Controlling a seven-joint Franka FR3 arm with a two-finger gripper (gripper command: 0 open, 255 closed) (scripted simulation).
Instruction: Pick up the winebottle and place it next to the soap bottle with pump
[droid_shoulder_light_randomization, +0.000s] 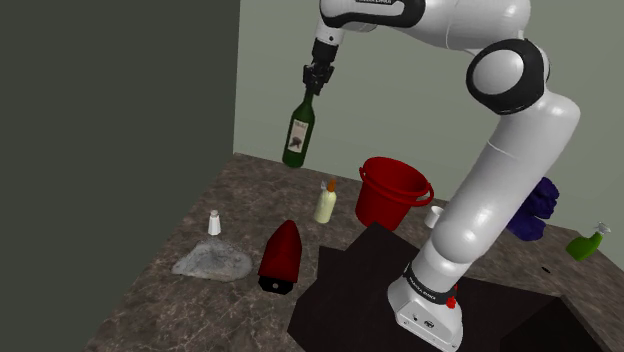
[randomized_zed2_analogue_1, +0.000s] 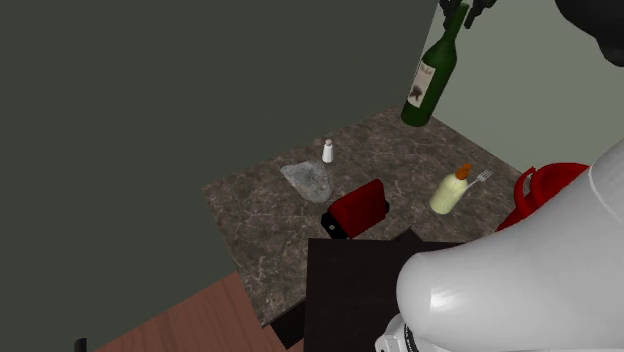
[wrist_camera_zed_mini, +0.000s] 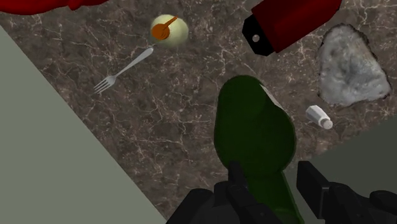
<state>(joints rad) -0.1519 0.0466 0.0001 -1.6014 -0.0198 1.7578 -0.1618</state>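
Green wine bottle (droid_shoulder_light_randomization: 298, 135) hangs high above the dark marbled counter (droid_shoulder_light_randomization: 240, 190) near the far wall, its neck clasped between the fingers of the black gripper (droid_shoulder_light_randomization: 316, 82), its body slightly tilted. Below it, well apart, stands the pale soap bottle (droid_shoulder_light_randomization: 325, 203) with an orange pump, just to the shoulder view's left of a red bucket (droid_shoulder_light_randomization: 392, 192) (a fork (wrist_camera_zed_mini: 124, 69) lies beside the soap bottle, perhaps touching it).
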